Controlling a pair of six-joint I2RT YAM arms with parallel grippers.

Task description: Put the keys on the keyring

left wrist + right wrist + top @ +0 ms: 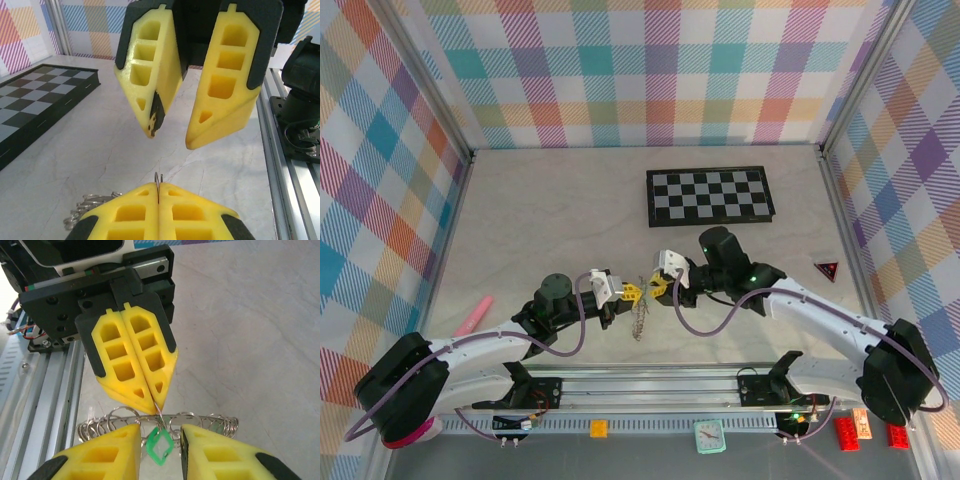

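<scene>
Right-wrist view. The left gripper, centre frame, has its fingers closed on a wire loop of the keyring, whose coils cross the lower frame. A green key hangs bottom centre between the parted fingers of the right gripper.

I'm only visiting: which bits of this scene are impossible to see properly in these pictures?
1. Right wrist view: the green key hangs between the right gripper's open jaws. Its blade, and any second key, are lost among the keyring coils.
2. Left wrist view: the left gripper's shut jaws hide most of the keyring.
3. Top view: the key is too small to pick out where the two sets of jaws meet.
</scene>
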